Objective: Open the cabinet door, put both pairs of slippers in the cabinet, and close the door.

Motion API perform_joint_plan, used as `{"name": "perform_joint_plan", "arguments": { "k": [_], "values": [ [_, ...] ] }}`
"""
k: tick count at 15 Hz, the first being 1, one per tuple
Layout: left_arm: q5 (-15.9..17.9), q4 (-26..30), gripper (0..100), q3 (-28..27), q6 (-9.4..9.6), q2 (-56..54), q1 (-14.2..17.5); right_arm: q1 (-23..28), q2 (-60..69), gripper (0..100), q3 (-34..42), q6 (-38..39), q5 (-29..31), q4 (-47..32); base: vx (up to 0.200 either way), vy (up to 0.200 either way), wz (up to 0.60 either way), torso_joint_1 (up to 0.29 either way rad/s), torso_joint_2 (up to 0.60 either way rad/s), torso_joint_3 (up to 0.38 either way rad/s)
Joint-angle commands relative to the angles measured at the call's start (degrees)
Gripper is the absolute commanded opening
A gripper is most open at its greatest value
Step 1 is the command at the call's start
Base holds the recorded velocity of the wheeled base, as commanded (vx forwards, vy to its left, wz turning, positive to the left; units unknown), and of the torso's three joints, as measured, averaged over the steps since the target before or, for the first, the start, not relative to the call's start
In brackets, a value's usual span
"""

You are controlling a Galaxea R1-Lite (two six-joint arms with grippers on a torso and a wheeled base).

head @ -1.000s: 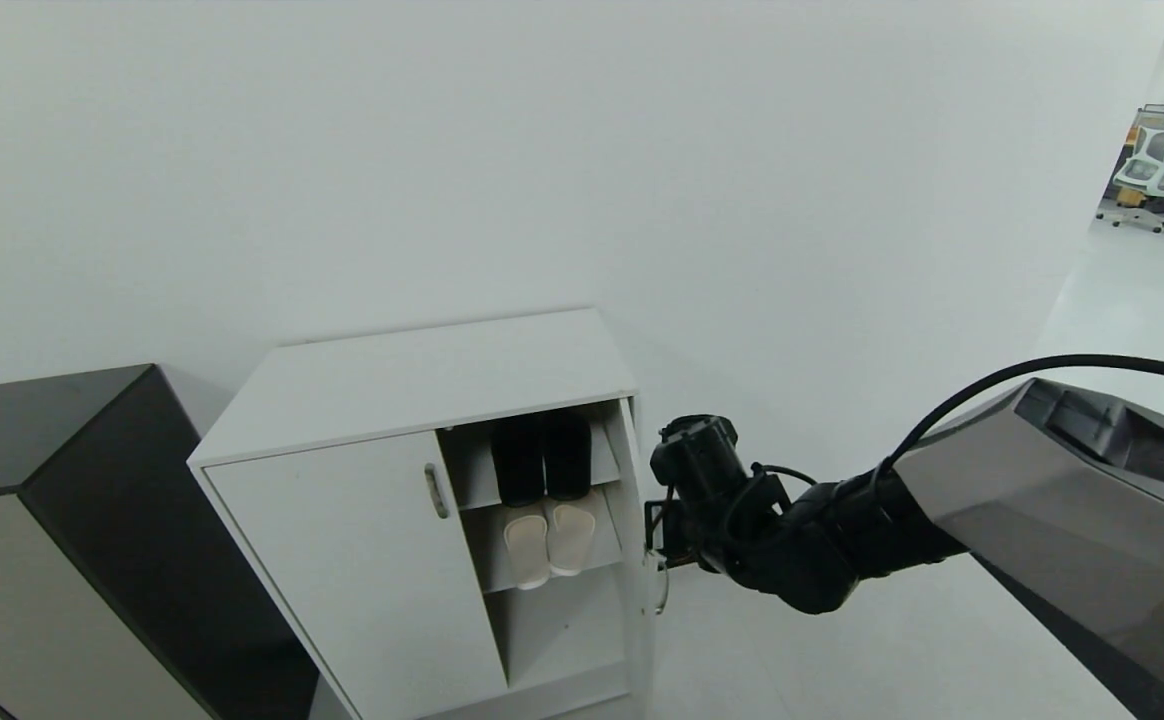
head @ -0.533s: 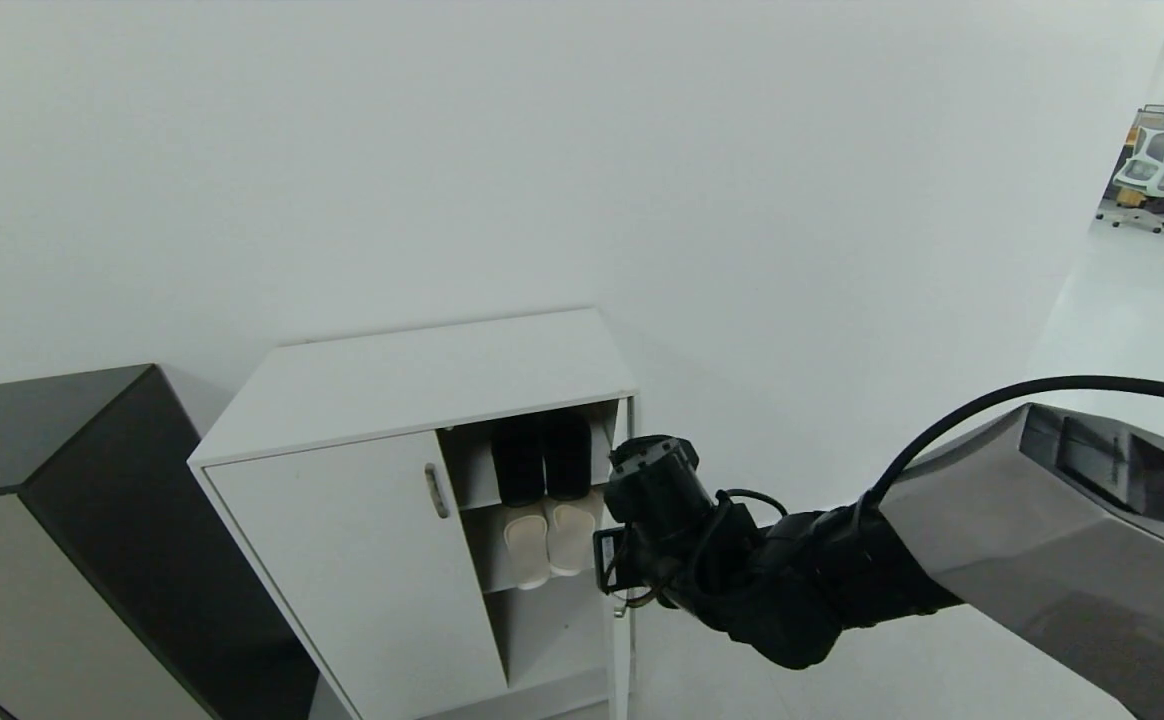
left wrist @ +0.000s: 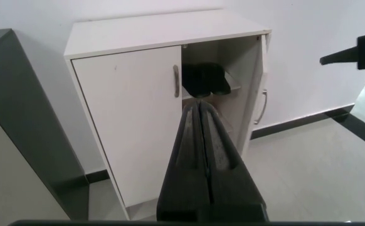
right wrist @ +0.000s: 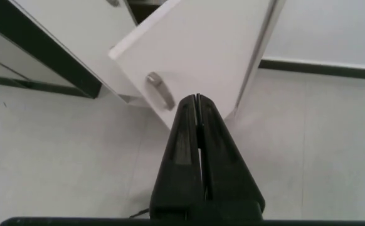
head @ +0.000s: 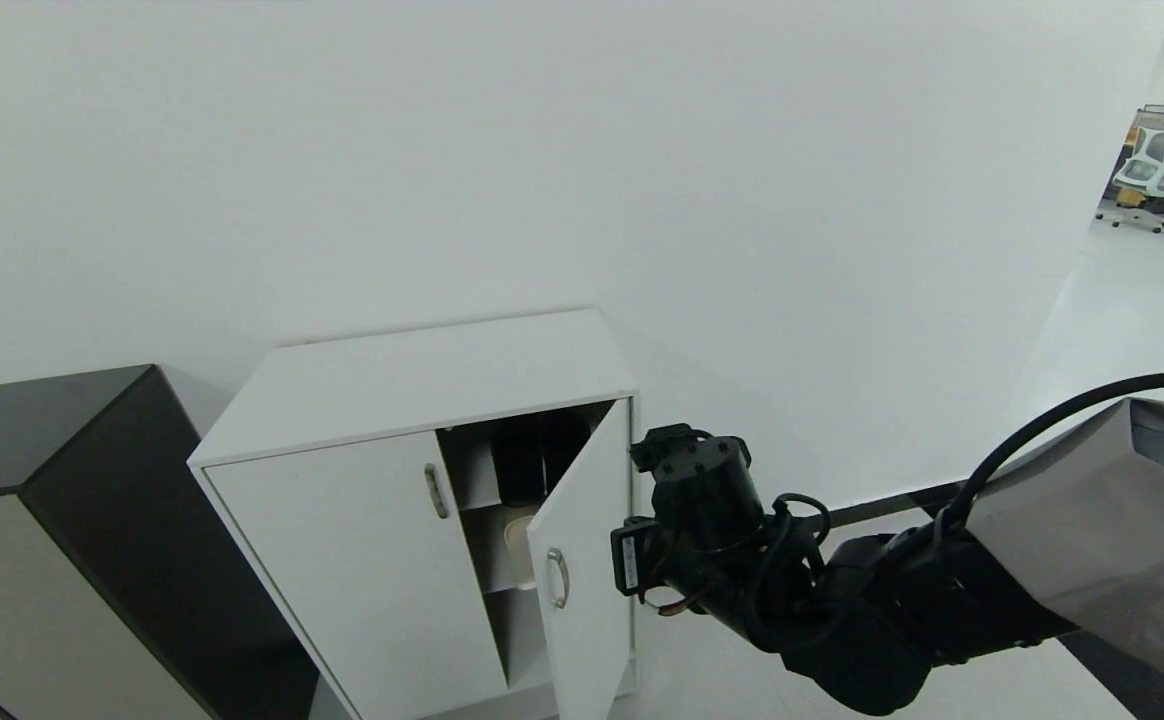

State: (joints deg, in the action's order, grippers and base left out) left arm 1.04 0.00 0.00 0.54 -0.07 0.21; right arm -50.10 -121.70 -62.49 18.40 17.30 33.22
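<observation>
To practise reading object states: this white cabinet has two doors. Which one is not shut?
The right-hand door: it stands ajar, angled out from the cabinet, while the left-hand door lies flush and closed.

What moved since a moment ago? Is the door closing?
Yes. The right door swung from wide open to about half shut, with the right tool following its outer side. The black slippers and white slippers stayed on their shelves, and the left door stayed shut.

White cabinet (head: 412, 385) with silvery handles (head: 436, 490), black slippers (head: 527, 460) up top, cream pair (head: 515, 540) underneath. The unit (head: 112, 500) next to it is dark grey.
</observation>
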Motion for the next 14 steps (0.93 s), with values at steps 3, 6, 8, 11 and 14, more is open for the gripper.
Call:
{"name": "perform_joint_plan", "arguments": {
  "k": [3, 6, 8, 11, 14],
  "values": [
    [0.02, 0.00, 0, 0.00, -0.01, 0.07, -0.03, 0.09, 0.41, 0, 1.05, -0.03, 0.02, 0.79, 0.000, 0.000, 0.00, 0.000, 0.00, 0.000],
    [0.02, 0.00, 0, 0.00, -0.01, 0.07, -0.03, 0.09, 0.32, 0, 1.05, -0.73, 0.02, 0.79, 0.000, 0.000, 0.20, 0.001, 0.00, -0.001],
    [0.02, 0.00, 0, 0.00, -0.01, 0.07, -0.03, 0.09, 0.15, 0, 0.97, -0.82, 0.02, 0.71, 0.000, 0.000, 0.60, 0.002, 0.00, 0.005],
    [0.02, 0.00, 0, 0.00, -0.01, 0.07, -0.03, 0.09, -0.03, 0, 1.05, -0.82, 0.02, 0.71, 0.000, 0.000, 0.60, 0.009, 0.00, 0.004],
    [0.02, 0.00, 0, 0.00, -0.01, 0.07, -0.03, 0.53, 0.15, 0, 1.05, -0.99, 0.46, 0.88, 0.000, 0.000, 0.40, -0.003, 0.00, 0.003]
  ]
}}
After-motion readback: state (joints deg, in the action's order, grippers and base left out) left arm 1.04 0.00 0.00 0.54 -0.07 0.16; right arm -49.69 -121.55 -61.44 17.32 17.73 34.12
